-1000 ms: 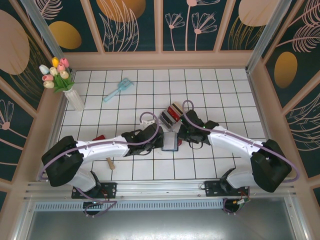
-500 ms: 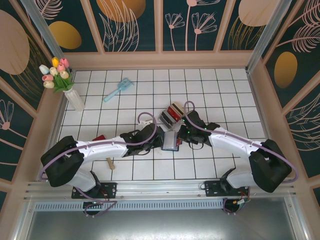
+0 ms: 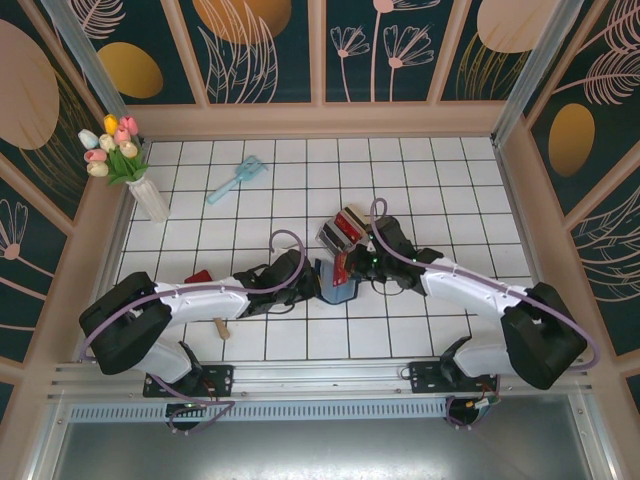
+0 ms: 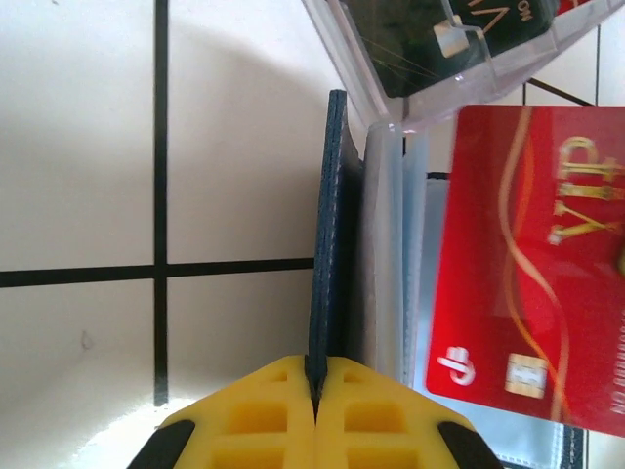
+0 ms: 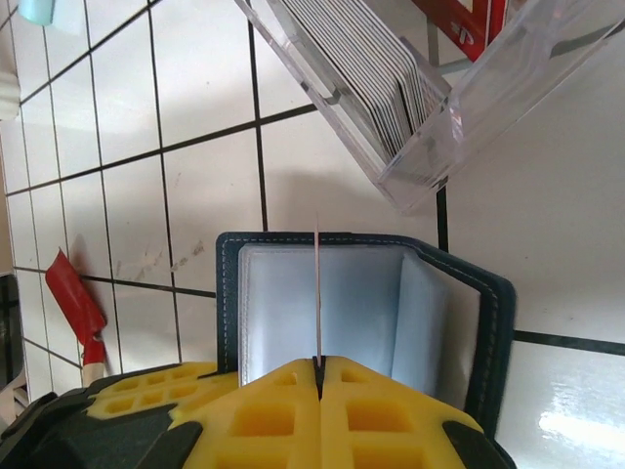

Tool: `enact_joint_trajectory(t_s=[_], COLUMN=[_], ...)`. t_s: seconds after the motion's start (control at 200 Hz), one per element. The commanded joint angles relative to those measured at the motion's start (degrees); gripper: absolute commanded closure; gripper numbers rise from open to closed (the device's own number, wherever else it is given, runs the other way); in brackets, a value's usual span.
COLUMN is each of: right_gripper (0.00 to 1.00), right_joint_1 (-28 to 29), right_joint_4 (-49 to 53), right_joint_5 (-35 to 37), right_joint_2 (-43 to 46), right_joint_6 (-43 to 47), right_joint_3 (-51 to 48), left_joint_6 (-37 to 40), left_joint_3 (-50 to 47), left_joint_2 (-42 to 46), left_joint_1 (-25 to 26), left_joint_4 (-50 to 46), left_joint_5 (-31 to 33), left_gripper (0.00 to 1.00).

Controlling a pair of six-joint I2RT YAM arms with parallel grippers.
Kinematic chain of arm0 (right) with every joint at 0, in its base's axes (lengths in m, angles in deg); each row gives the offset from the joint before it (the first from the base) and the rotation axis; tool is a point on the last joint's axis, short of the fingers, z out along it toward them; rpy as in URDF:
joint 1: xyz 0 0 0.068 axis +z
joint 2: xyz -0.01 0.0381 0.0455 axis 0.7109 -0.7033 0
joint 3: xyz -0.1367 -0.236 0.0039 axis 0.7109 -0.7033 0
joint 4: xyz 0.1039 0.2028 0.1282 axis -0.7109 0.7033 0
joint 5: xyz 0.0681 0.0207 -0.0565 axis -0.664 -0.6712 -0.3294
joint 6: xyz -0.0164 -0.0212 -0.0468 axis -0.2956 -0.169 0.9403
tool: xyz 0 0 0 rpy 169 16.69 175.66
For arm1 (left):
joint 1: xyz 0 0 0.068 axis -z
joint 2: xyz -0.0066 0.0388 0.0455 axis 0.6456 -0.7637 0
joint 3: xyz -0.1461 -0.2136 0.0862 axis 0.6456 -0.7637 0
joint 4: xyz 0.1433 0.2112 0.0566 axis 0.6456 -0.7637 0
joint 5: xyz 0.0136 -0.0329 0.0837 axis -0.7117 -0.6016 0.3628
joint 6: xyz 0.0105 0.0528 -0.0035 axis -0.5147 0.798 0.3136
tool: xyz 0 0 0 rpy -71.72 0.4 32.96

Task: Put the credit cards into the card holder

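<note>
Card (image 5: 317, 293) over holder (image 5: 278, 308), rack (image 5: 439, 107) behind

Top cam: fixed, high, behind arm bases at 6 o'clock, looks down on whole desk (image 3: 420, 170). Wrist cams: close range, sighting along own jaws. All 3 share card holder (image 3: 340, 285), w/ clear rack (image 3: 340, 230) at its 12 o'clock. Left cam sees red card (image 4: 518, 264) face-on, right cam edge-on.

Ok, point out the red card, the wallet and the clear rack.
red card (image 4: 532, 264), left wrist view, middle of its printed face.
wallet (image 5: 376, 308), right wrist view, pale inner lining.
clear rack (image 5: 459, 127), right wrist view, its transparent end wall.
</note>
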Motion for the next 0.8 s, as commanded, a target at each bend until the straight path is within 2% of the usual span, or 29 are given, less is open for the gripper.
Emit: enact_joint_trajectory(t_s=[0.0, 0.105, 0.16, 0.225, 0.375, 0.435, 0.465, 0.565, 0.656, 0.796], right_gripper=[1.0, 1.0, 1.0, 1.0, 1.0, 1.0, 1.0, 1.0, 1.0, 1.0], right_joint_1=[-0.4, -0.38, -0.39, -0.11, 0.71, 1.06, 1.2, 1.55, 1.6, 1.65], right_joint_4=[-1.11, -0.79, -0.03, 0.15, 1.52, 1.89, 1.94, 2.94, 3.2, 3.72], right_joint_5=[-1.21, -1.2, -0.9, -0.76, 0.56, 0.74, 0.73, 1.61, 1.86, 2.18], right_joint_2=[-2.23, -3.72, -4.97, -6.16, -8.24, -8.67, -8.82, -9.34, -9.55, -9.69], right_joint_6=[1.03, 1.78, 2.03, 2.72, 3.44, 3.98, 4.21, 4.21, 4.66, 4.87], right_joint_3=[-0.81, -0.4, -0.01, 0.31, 0.82, 1.18, 1.38, 2.12, 2.54, 3.05], left_joint_6=[-0.63, -1.18, -1.18, -0.92, -0.96, -0.82, -0.43, 1.54, 2.68, 3.74], left_joint_3=[-1.19, -2.18, -2.47, -2.55, -2.55, -2.87, -2.91, -1.7, 0.26, 2.79], left_joint_2=[-0.48, 1.1, 1.82, 2.49, 5.86, 7.41, 7.9, 7.18, 3.9, -0.81], left_joint_1=[-0.12, -0.15, -0.22, -0.14, -0.14, -0.12, -0.2, -0.14, -0.16, -0.72], left_joint_4=[1.31, -0.51, -1.55, -2.77, -4.93, -4.73, -4.13, -2.37, -3.0, -5.5], left_joint_5=[-1.05, 1.95, 3.3, 4.35, 7.81, 9.06, 9.18, 8.02, 7.55, 8.28], left_gripper=[1.0, 0.9, 0.77, 0.75, 0.44, 0.29, 0.25, 0.19, 0.2, 0.35])
